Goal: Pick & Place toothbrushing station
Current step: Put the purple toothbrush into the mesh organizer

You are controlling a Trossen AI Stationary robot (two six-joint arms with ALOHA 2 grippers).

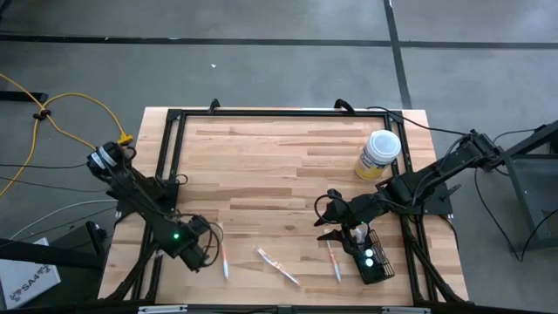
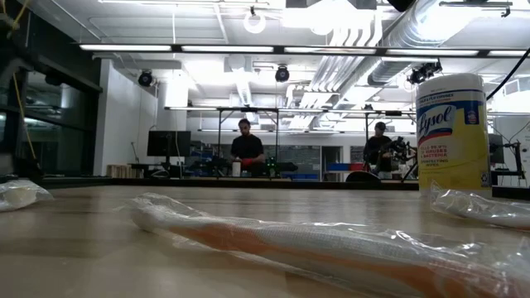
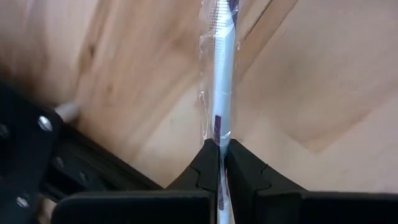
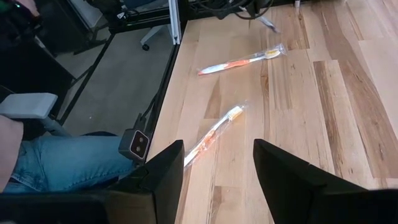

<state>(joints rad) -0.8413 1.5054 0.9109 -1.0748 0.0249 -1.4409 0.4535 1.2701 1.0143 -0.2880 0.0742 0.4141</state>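
Note:
My left gripper (image 3: 219, 163) is at the table's near left (image 1: 212, 253), shut on a clear-wrapped toothbrush (image 3: 219, 74) with a white and purple handle. Three more wrapped toothbrushes (image 1: 279, 266) (image 1: 334, 260) lie flat on the wood near the front edge. The toothbrushing station, a small black wire-mesh basket (image 1: 373, 259), stands at the near right with things inside. My right gripper (image 1: 324, 220) hangs open above the table just left of the basket, slanting down, with nothing between its fingers (image 4: 217, 168). My left gripper pinches the wrapped toothbrush's handle (image 3: 219, 134) between its two fingers, through the clear wrapper. The fingers come from above, pointing down. The brush runs out from the fingertips over the wood; whether it is clear of the table I cannot tell.
A yellow canister with a white lid (image 1: 379, 155) stands at the far right. A black frame (image 1: 279, 112) runs round the table's edges. The table's middle and far left are bare wood. People show beyond the table (image 2: 246, 149), and a jeans-clad leg (image 4: 56, 162) is beside its edge.

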